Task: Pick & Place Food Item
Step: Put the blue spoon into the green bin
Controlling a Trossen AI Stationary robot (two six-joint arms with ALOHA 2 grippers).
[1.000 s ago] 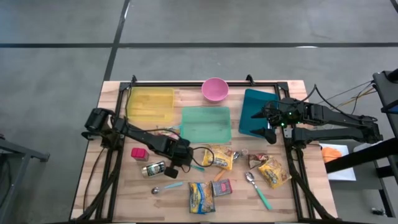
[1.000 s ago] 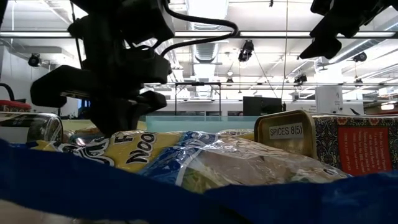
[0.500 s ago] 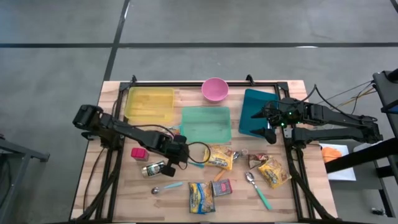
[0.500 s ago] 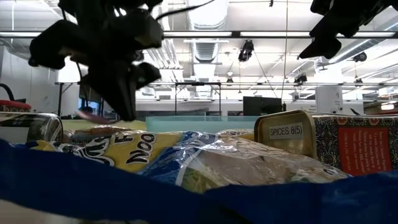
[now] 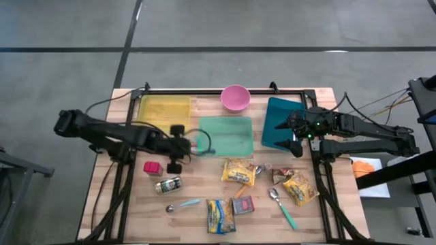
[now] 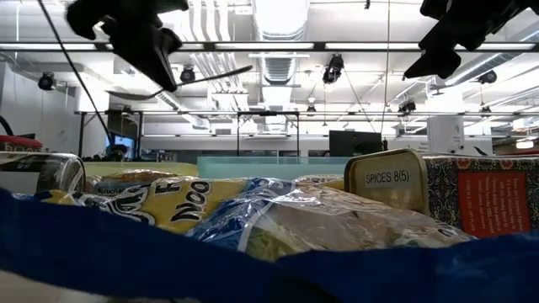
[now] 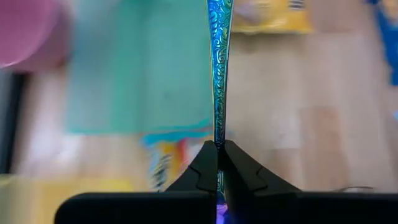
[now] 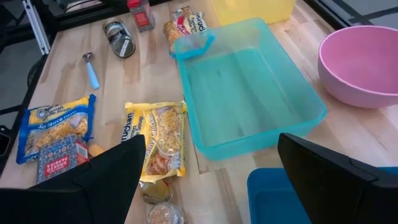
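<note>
The utensil (image 7: pixel 217 74) is hanging in the air off the left gripper (image 7: pixel 217 148), which is pinching partway along its thin, blue-patterned handle with the fingers closed right down on it; from the low view it is riding high above the table, and from overhead it is sitting by the near edge of the green tray (image 5: pixel 225 136). It is cutlery, mind, not food; the noodle packets (image 5: pixel 238 171) are lying untouched on the boards. The right gripper (image 5: pixel 297 144) is waiting with jaws spread wide and empty over the blue tray (image 5: pixel 276 112).

I am thinking the grip is the worry; holding so little of a long, slick handle, the piece could be swivelling or slipping out on any quick swing, or clipping the tray's rim while lowering.

The tin (image 6: pixel 392 178) is reading "SPICES 8(5)"; the yellow packet (image 6: pixel 181 202) is showing "NOO"; another packet (image 8: pixel 155 146) seems to be showing "uchan".
</note>
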